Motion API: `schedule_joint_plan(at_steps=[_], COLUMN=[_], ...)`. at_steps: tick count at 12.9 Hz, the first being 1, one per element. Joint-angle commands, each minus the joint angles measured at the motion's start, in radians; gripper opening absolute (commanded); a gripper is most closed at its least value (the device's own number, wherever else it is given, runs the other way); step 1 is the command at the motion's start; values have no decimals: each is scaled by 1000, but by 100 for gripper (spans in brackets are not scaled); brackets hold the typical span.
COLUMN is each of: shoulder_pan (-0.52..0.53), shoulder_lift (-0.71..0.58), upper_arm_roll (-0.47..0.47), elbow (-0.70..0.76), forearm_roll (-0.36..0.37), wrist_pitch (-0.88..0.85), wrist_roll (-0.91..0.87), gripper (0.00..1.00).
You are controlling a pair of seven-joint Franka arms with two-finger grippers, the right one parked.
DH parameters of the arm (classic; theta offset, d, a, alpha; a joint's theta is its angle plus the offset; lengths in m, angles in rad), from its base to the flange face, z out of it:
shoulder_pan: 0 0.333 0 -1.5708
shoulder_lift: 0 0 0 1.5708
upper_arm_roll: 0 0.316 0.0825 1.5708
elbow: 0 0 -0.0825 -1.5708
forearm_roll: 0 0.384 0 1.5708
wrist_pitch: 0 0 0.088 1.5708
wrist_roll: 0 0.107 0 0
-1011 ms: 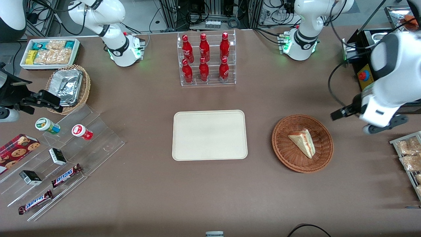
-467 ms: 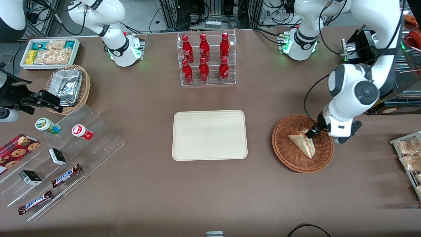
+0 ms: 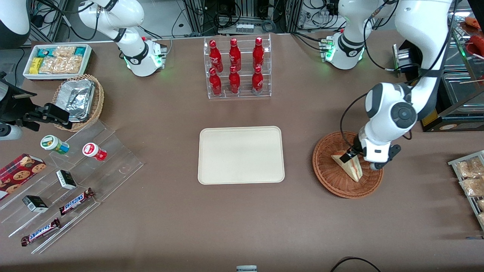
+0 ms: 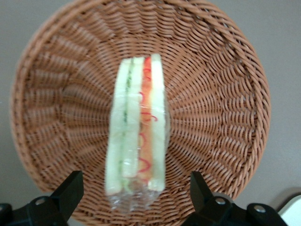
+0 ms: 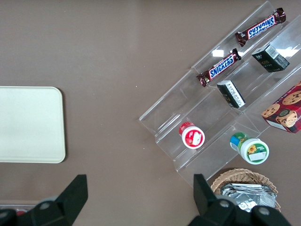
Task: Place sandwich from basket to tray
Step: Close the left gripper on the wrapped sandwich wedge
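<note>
One sandwich [image 4: 137, 126], a clear-wrapped wedge of pale bread with green, red and pink filling showing along its edge, lies in the round reddish-brown wicker basket [image 3: 328, 172]. Hanging right over it is the left arm's hand [image 3: 348, 154], its two black fingers [image 4: 67, 193] spread wide on either side of the wedge and touching nothing. Beside the basket on the brown worktop [image 3: 242, 223] lies the bare cream tray [image 3: 241, 155], and toward the parked arm's end two bars reading SNICKERS [image 5: 222, 66] rest on a clear stepped stand [image 5: 221, 101].
</note>
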Motion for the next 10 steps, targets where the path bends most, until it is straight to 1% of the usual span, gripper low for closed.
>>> schedule_joint_plan(at_steps=[1,2,3,4,5,6,7,10], shoulder_pan=[-3,-3,4,6,6,6,6,-2], shoulder_lift=[18,16,16,21,24,28,28,12], upper_arm_roll=[3,9,9,9,11,11,17,15], elbow=[-25,-28,-28,-25,-19,-13,-5,29], forearm_roll=[51,82,89,89,89,87,89,93], wrist_pitch=[36,33,33,33,33,33,33,-24], wrist_roll=[-25,-27,-27,-27,-27,-27,-34,-60], gripper=[100,100,97,85,58,24,0,0])
